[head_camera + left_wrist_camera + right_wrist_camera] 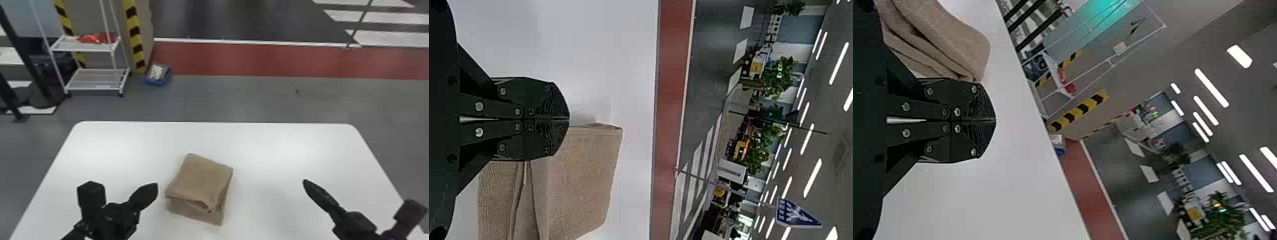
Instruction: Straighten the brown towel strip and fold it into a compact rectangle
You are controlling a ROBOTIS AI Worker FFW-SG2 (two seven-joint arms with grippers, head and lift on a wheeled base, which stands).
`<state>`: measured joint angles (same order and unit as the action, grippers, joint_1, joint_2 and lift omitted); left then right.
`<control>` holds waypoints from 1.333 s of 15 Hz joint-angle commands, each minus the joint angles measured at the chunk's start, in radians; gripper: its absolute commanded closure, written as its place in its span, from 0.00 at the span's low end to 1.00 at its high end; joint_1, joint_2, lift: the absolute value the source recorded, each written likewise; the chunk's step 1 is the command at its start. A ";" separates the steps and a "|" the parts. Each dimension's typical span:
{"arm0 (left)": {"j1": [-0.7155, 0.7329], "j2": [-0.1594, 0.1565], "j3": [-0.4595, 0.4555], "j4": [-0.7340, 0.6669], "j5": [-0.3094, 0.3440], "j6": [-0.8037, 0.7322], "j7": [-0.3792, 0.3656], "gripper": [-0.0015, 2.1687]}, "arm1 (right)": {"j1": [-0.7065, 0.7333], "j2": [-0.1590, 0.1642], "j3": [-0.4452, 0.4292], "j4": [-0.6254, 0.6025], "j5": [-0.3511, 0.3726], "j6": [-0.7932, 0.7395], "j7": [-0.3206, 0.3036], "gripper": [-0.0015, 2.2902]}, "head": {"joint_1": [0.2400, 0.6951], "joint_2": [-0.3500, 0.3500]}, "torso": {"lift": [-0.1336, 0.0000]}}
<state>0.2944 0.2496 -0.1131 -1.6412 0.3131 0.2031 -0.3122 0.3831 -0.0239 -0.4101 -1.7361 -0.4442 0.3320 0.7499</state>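
Note:
The brown towel (201, 180) lies on the white table left of centre, folded into a small layered stack, set at an angle, its lower layer sticking out on the near side. My left gripper (152, 190) is just left of the towel, above the table. Off to the towel's right stands my right gripper (308, 185). In the left wrist view the left gripper (569, 119) is shut with nothing between its fingers, and the towel (581, 185) lies beyond it. The right wrist view has the right gripper (995, 120) shut and empty, with the towel (953, 40) farther off.
The white table (271, 143) has rounded far corners. Beyond it on the floor stand a white wire shelf (95, 79) and a small blue bin (158, 75), near a pillar with yellow and black stripes.

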 commanded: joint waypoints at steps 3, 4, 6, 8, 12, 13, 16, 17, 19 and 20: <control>-0.107 -0.020 -0.102 0.184 -0.009 -0.066 0.012 0.79 | 0.099 0.025 -0.059 -0.003 -0.074 -0.265 0.097 0.88 | 1.00 0.20 | 1.00; -0.116 -0.032 -0.108 0.208 -0.026 -0.078 0.013 0.79 | 0.100 0.025 -0.075 0.010 -0.076 -0.271 0.118 0.88 | 1.00 0.18 | 1.00; -0.121 -0.039 -0.125 0.227 -0.049 -0.103 0.027 0.79 | 0.100 0.025 -0.098 0.024 -0.077 -0.274 0.138 0.88 | 1.00 0.13 | 1.00; -0.100 -0.036 -0.126 0.198 -0.046 -0.090 0.025 0.79 | 0.097 0.025 -0.108 0.024 -0.077 -0.271 0.140 0.88 | 1.00 0.09 | 1.00; 0.017 -0.033 -0.128 0.024 -0.034 0.002 0.024 0.79 | 0.073 0.025 -0.098 0.013 -0.071 -0.238 0.134 0.88 | 1.00 0.04 | 1.00; 0.040 -0.033 -0.128 -0.016 -0.031 0.036 0.019 0.79 | 0.062 0.025 -0.085 0.010 -0.071 -0.222 0.127 0.88 | 1.00 0.03 | 1.00; 0.075 -0.029 -0.154 -0.075 -0.029 0.085 0.018 0.79 | 0.053 0.025 -0.042 -0.034 -0.050 -0.136 0.092 0.86 | 1.00 0.00 | 1.00; 0.081 -0.027 -0.155 -0.085 -0.029 0.085 0.016 0.79 | 0.045 0.025 -0.022 -0.056 -0.034 -0.121 0.085 0.80 | 1.00 0.00 | 1.00; 0.094 -0.024 -0.131 -0.103 -0.029 0.069 0.016 0.79 | 0.002 0.025 0.050 -0.140 0.116 -0.023 0.072 0.65 | 1.00 0.02 | 1.00; 0.089 -0.026 -0.112 -0.097 -0.028 0.072 0.018 0.79 | -0.020 0.025 0.122 -0.189 0.249 -0.011 0.074 0.51 | 1.00 0.04 | 1.00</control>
<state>0.3841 0.2241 -0.2472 -1.7376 0.2840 0.2769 -0.2953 0.3942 -0.0015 -0.3689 -1.8600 -0.3492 0.2828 0.8224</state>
